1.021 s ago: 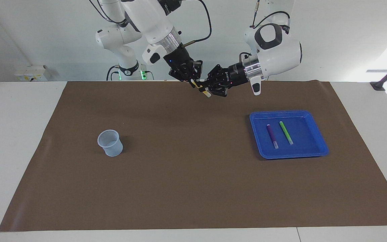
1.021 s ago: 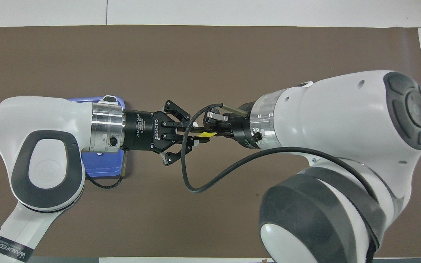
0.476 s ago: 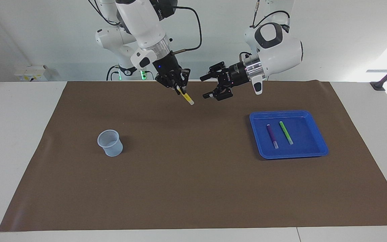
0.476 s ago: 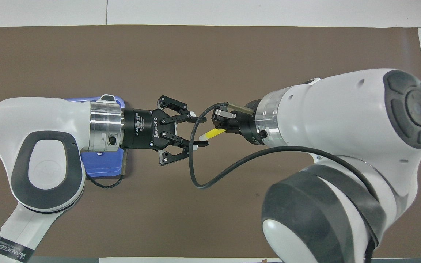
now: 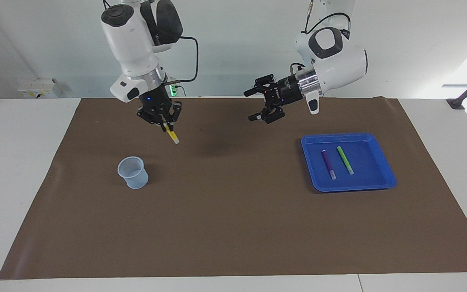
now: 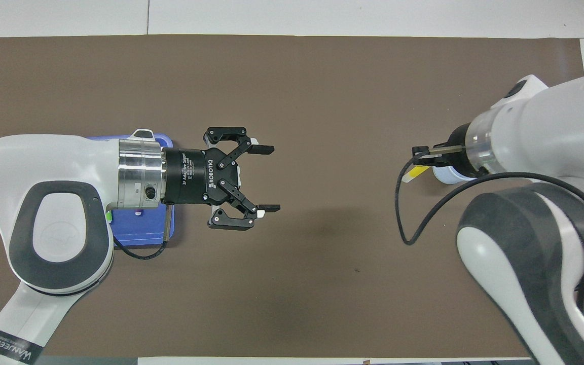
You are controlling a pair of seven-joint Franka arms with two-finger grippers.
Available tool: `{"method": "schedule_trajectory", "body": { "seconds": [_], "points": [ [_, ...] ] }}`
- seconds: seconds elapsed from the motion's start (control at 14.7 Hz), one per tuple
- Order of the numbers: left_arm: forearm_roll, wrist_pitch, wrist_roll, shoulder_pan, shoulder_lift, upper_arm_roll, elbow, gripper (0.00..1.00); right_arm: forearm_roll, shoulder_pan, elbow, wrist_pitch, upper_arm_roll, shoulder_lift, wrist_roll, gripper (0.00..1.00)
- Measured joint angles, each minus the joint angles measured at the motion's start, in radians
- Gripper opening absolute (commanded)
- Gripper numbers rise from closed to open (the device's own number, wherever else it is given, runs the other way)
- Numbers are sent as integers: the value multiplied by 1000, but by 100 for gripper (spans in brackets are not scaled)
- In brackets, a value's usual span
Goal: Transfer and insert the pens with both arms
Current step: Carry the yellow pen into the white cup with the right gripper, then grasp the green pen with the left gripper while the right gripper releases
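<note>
My right gripper (image 5: 164, 123) is shut on the yellow pen (image 5: 172, 136), which hangs tip down in the air short of the pale blue cup (image 5: 133, 172). In the overhead view the right gripper (image 6: 422, 153) and the yellow pen (image 6: 415, 174) sit at the edge of the half-covered cup (image 6: 446, 175). My left gripper (image 5: 259, 104) is open and empty in the air over the mat, beside the blue tray (image 5: 383, 178); it also shows in the overhead view (image 6: 269, 178). The purple pen (image 5: 328, 164) and green pen (image 5: 345, 160) lie side by side in the tray.
A brown mat (image 5: 233, 227) covers the table. The right arm's black cable (image 6: 402, 218) hangs in a loop below its wrist. My right arm's green-lit base (image 5: 152, 83) stands past the mat's edge on the robots' side. My left arm hides most of the tray (image 6: 142, 242) from overhead.
The left gripper opened and let go of the yellow pen, then stayed about where it was. The right gripper carried the pen from the table's middle toward the cup.
</note>
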Motion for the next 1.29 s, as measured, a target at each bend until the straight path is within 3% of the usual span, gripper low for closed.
{"method": "schedule_trajectory", "body": {
  "seconds": [0.2, 0.48, 0.88, 1.29],
  "points": [
    [226, 0, 3, 26, 0, 6, 3, 100, -1, -120, -57, 54, -3, -17, -235, 0],
    [551, -15, 46, 61, 0, 10, 4, 100, -1, -191, -180, 199, -3, -34, -404, 0],
    [707, -102, 515, 246, 9, 15, -1, 100, -1, -207, -228, 288, -2, 4, -439, 0],
    [957, -90, 1118, 349, 90, 17, -7, 100, -1, -215, -332, 413, -2, 27, -447, 0]
  ]
}}
